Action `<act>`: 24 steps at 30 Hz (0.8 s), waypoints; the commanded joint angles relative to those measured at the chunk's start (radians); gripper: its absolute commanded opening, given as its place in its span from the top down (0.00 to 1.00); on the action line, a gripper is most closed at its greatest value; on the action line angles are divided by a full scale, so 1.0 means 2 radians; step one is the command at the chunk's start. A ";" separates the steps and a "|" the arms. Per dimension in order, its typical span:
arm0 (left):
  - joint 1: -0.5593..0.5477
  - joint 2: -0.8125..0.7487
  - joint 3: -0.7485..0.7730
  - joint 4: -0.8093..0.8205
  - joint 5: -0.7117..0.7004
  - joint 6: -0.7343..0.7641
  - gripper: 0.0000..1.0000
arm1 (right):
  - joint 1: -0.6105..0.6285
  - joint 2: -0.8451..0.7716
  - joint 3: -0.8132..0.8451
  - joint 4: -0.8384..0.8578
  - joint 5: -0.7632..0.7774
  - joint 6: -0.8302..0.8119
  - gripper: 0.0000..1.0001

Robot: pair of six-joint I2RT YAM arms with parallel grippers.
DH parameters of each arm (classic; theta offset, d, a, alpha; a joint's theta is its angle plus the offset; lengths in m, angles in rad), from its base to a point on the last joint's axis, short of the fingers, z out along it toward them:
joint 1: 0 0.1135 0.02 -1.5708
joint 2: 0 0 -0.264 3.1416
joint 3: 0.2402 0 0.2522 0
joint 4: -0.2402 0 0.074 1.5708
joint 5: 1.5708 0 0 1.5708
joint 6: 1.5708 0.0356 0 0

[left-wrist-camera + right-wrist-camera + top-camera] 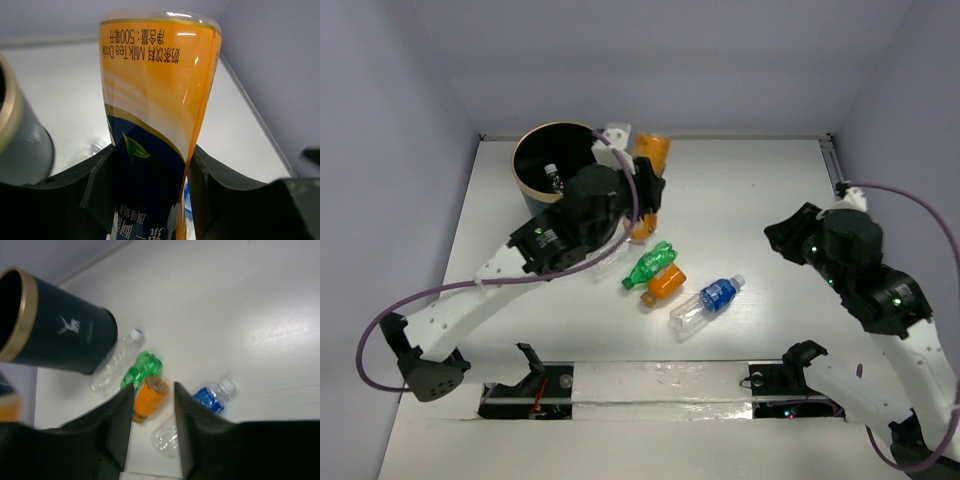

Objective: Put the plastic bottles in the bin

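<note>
The dark bin (532, 180) with a gold rim stands at the back left, with one clear bottle (552, 179) inside. My left gripper (646, 195) is shut on a tall orange and navy milk tea bottle (651, 155) (155, 90), held just right of the bin. On the table lie a green bottle (650, 263), a small orange bottle (664, 284) and a blue-labelled clear bottle (708, 300). The right wrist view shows them too, plus a clear bottle (116, 359) lying against the bin (65, 332). My right gripper (154, 405) is open and empty, well above them at the right.
The bin's wall (22, 145) is close on the left in the left wrist view. White walls enclose the table at the back and sides. The arm bases and a cable strip (650, 385) run along the near edge.
</note>
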 commanded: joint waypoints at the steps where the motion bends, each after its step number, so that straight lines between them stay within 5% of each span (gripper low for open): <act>1: 0.044 -0.025 0.047 0.040 -0.022 0.058 0.60 | -0.004 -0.004 -0.079 0.021 -0.084 0.027 0.73; 2: 0.061 -0.026 0.051 0.044 -0.009 0.063 0.60 | -0.004 -0.011 -0.118 0.034 -0.089 0.039 0.87; 5: 0.134 -0.028 0.058 0.070 0.033 0.061 0.60 | -0.004 -0.012 -0.160 0.071 -0.120 0.072 0.81; 7: 0.189 -0.018 0.071 0.082 0.066 0.055 0.60 | -0.004 0.002 -0.196 0.100 -0.143 0.091 0.51; 8: 0.210 -0.012 0.077 0.083 0.077 0.050 0.60 | -0.004 0.006 -0.206 0.110 -0.148 0.096 0.20; 9: 0.252 0.001 0.086 0.087 0.105 0.038 0.60 | -0.004 0.015 -0.222 0.122 -0.148 0.109 0.04; 14: 0.342 0.035 0.102 0.113 0.158 0.015 0.60 | -0.004 0.038 -0.259 0.137 -0.157 0.125 0.00; 24: 0.404 0.103 0.140 0.149 0.180 0.025 0.59 | -0.004 0.079 -0.318 0.183 -0.177 0.131 0.00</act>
